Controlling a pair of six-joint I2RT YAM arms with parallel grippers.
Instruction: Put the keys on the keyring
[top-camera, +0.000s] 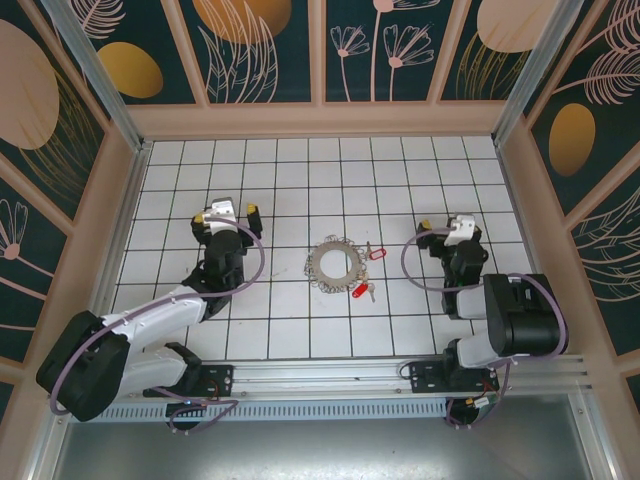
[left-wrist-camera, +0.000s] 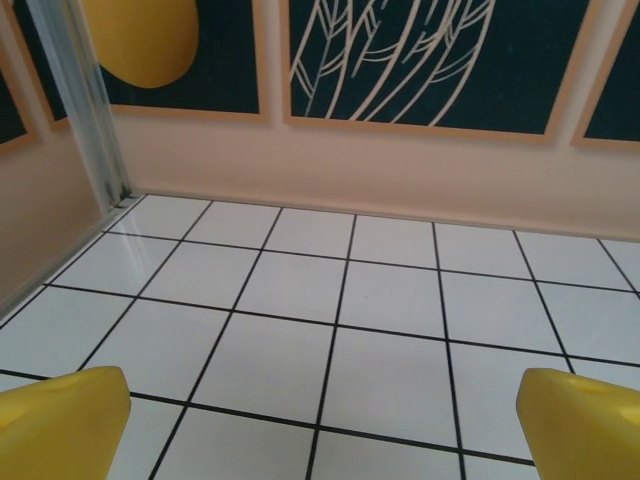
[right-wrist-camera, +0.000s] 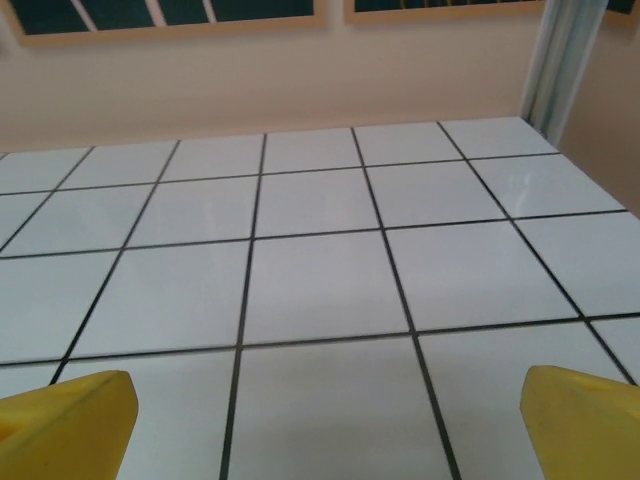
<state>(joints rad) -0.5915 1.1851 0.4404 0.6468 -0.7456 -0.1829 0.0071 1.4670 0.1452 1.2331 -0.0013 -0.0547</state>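
Starting at the left, a side wall (top-camera: 98, 225) is met, with a shiny left post (left-wrist-camera: 75, 100) in the far corner. A strip of bare white tiled floor (top-camera: 290, 170) is left between that wall and the left gripper (top-camera: 228, 213). Its yellow fingers (left-wrist-camera: 60, 425) are spread wide, and nothing is held between them. Open floor is seen ahead of it, all the way to the back wall (left-wrist-camera: 400, 170).

Near the middle of the floor the keyring (top-camera: 318, 264) is laid flat. It is well apart from both grippers. Just to its right the keys (top-camera: 362, 290) are laid on the tiles, one by the ring's upper right edge and one by its lower right edge. Their red tags can be seen. Whether the keyring is touched by them cannot be told.

Further right, the right gripper (top-camera: 448, 225) is held over the tiles, near the keys but apart from them. Its yellow fingers (right-wrist-camera: 65, 420) are also spread wide, with nothing between them. Bare tiles are seen ahead of it up to the back wall, and a right post (right-wrist-camera: 560, 60) is seen in the far corner. A strip of floor is left between this gripper and the right wall (top-camera: 545, 215).
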